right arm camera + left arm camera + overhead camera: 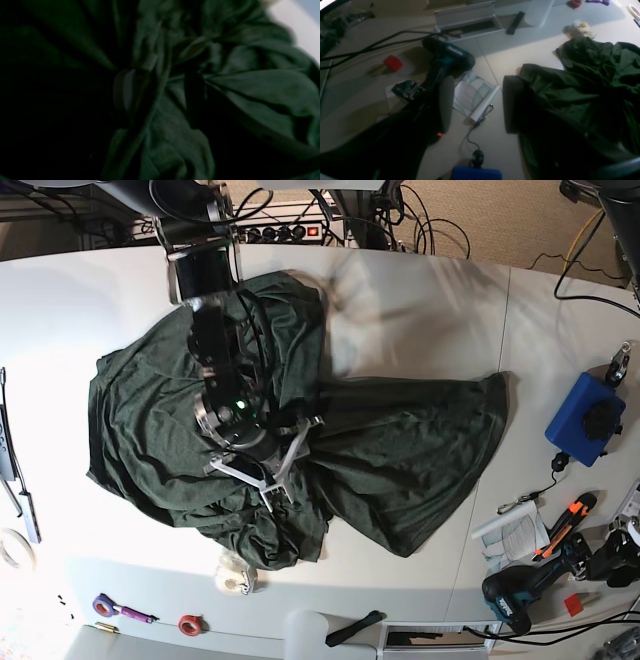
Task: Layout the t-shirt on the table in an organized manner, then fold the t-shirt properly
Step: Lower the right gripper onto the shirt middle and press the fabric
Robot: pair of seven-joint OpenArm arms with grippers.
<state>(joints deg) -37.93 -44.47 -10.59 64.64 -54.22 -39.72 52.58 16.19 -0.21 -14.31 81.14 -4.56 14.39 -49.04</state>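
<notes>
Crumpled t-shirt (pixel 400 450) sprawls lengthwise across table (pixel 80 300).

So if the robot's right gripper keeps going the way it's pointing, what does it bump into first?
Most likely the t-shirt. The right gripper points down into the crumpled green cloth with its jaws open, fabric bunched between and all around them. The table lies underneath, though how thick the pile is there is hard to tell.

1 crumpled dark green knit t-shirt (pixel 400 450), 1 white smooth tabletop (pixel 420 300), 1 blue box (pixel 585 420), 1 teal-black power drill (pixel 515 595), 2 tape rolls.
</notes>
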